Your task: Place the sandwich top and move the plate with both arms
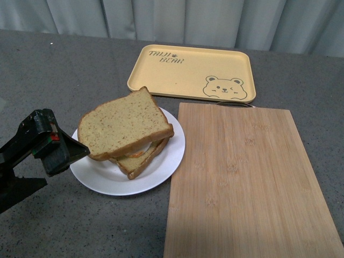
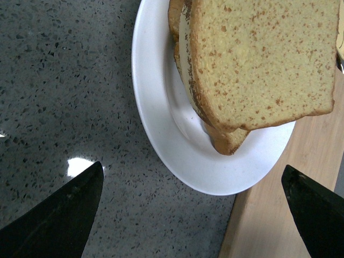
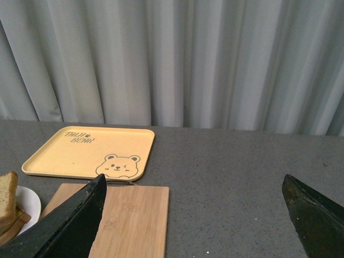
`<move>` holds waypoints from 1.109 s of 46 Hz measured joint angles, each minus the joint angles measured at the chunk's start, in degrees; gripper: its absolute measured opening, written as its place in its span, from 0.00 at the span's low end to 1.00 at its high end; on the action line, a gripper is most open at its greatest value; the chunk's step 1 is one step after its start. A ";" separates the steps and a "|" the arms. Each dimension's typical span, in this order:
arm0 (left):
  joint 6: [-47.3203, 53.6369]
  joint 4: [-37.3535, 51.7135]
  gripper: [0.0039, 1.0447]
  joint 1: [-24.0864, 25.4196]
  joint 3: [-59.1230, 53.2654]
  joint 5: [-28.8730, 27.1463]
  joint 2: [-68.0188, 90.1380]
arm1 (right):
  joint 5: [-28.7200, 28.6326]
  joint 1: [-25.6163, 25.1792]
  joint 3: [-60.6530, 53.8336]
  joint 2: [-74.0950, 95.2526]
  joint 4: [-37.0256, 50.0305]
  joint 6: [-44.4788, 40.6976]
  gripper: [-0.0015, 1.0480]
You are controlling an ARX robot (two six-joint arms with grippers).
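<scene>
Sitting on the lower slice point(image 1: 141, 161) at middle left, the sandwich top point(image 1: 124, 124) is placed. The plate point(image 1: 161, 169) is not moved yet; left gripper point(image 2: 192, 165) and right gripper point(image 3: 193, 177) are spread, empty.

Yellow tray point(image 1: 188, 72), "TAIJI BEAR" printed in dark brown capitals across two lines near one corner, same words legible in front and right wrist views

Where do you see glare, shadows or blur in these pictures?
Left wrist view: a bright glare patch on the speckled table; the sandwich top is sharp. Front view: soft, even light, only a faint shadow under the plate. Right wrist view: the near fingers are black silhouettes without detail; the yellow tray is clear.
</scene>
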 joint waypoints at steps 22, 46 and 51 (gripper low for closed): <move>2.73 2.82 0.94 -0.66 4.07 1.01 10.73 | 0.02 0.00 0.00 0.00 0.00 0.00 0.91; 1.29 2.29 0.57 -2.54 7.96 2.21 17.51 | 0.00 0.00 0.00 0.00 0.00 0.00 0.91; -0.31 2.91 0.42 -1.97 8.15 3.80 18.27 | 0.00 0.00 0.00 0.00 0.00 0.00 0.91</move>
